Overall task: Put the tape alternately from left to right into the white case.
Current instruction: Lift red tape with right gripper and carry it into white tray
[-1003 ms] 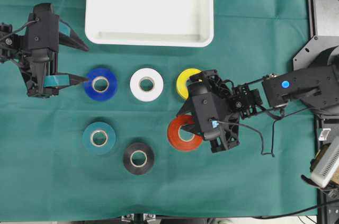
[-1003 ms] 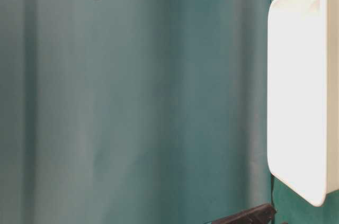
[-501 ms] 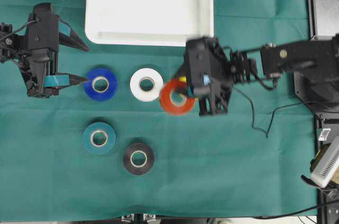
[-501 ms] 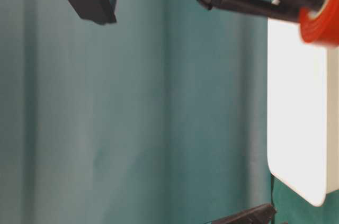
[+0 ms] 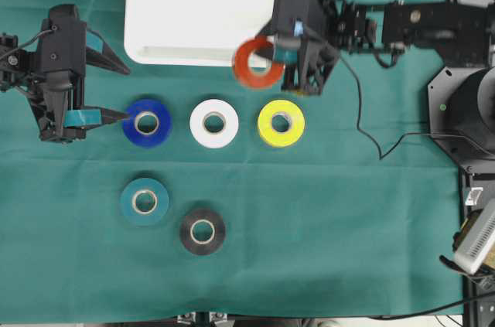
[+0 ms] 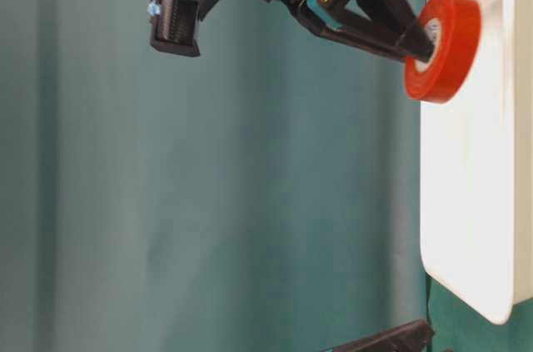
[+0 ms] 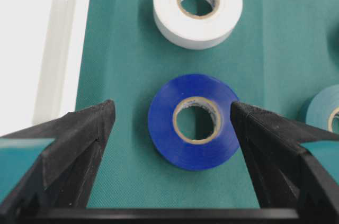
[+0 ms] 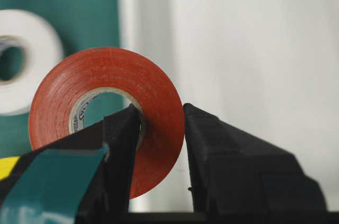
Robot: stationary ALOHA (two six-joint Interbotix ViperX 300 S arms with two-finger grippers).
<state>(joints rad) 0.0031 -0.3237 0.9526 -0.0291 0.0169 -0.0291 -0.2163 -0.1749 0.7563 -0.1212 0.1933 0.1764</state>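
The right gripper (image 5: 272,55) had swung away from the lower rows of tape, where it stood 1 second earlier, up to the near rim of the white case (image 5: 217,7), carrying the red-orange roll (image 5: 258,63) with it; that roll had left its spot beside the black roll (image 5: 203,231), and the yellow roll (image 5: 281,123), half hidden under the arm before, lay fully in view. The case itself held nothing. The right jaws were clamped on the red-orange roll, 1 finger through its core and 1 outside its wall, the roll hanging over the case's edge clear of the cloth. The left gripper (image 5: 108,93) had not moved: its jaws stood wide apart and empty, with the blue roll (image 7: 194,121) lying between and just ahead of them, the white roll (image 7: 197,6) farther ahead and the teal roll (image 5: 145,201) off to 1 side.
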